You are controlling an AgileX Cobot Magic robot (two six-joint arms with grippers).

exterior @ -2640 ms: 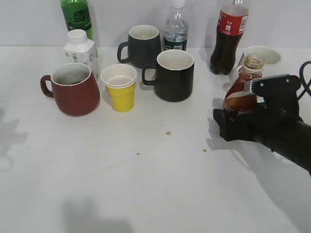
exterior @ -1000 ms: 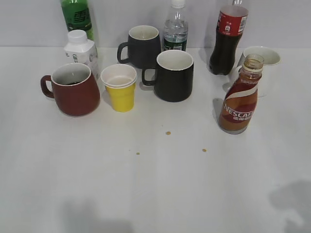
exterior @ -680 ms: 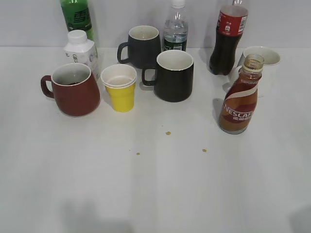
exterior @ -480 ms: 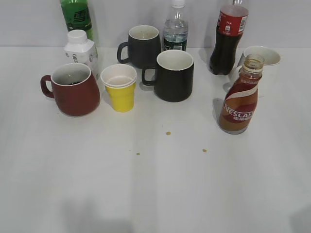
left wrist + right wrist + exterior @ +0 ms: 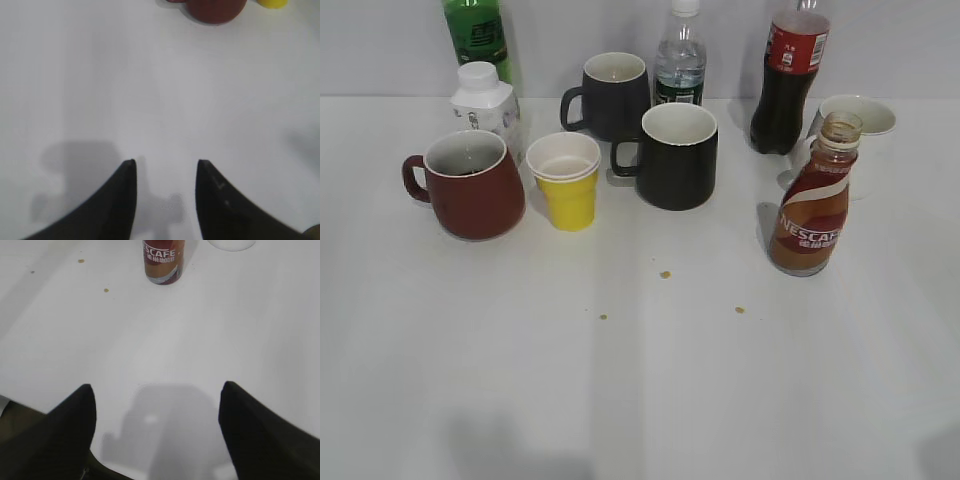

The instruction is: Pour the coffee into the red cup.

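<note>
Nearest the camera: bare white bench (image 5: pixel 620 400), a few small brown crumbs (image 5: pixel 664 274) scattered mid-way. No arm visible in the exterior view.

Left claw (image 5: pixel 165 172), wrist view: fingers parted with a moderate gap, nothing between them, hovering above bare bench. Right claw (image 5: pixel 157 395), wrist view: spread wide, empty, well back from the coffee (image 5: pixel 162 261).

Coffee (image 5: pixel 812 200) stands upright on the right side of the bench, uncapped; body looks brown through the glass, fill level can't be told. Just behind it a white cup (image 5: pixel 855 125), inside not visible.

Red cup (image 5: pixel 468 183) sits far left, well apart from the coffee, handle pointing left; pale interior with something dark low at the bottom, amount unclear. Its base also shows at the top edge of the left wrist view (image 5: pixel 215 9). Yellow paper cup (image 5: pixel 566 180) just right of it, pale interior looks empty. Black mug (image 5: pixel 675 155) centre, pale inside, contents not visible.

Further back: white capped bottle (image 5: pixel 485 105) behind the red cup, dark grey mug (image 5: pixel 610 95), clear water bottle (image 5: pixel 680 65), cola bottle (image 5: pixel 790 80) with dark liquid, green bottle (image 5: pixel 477 35) at back left.
</note>
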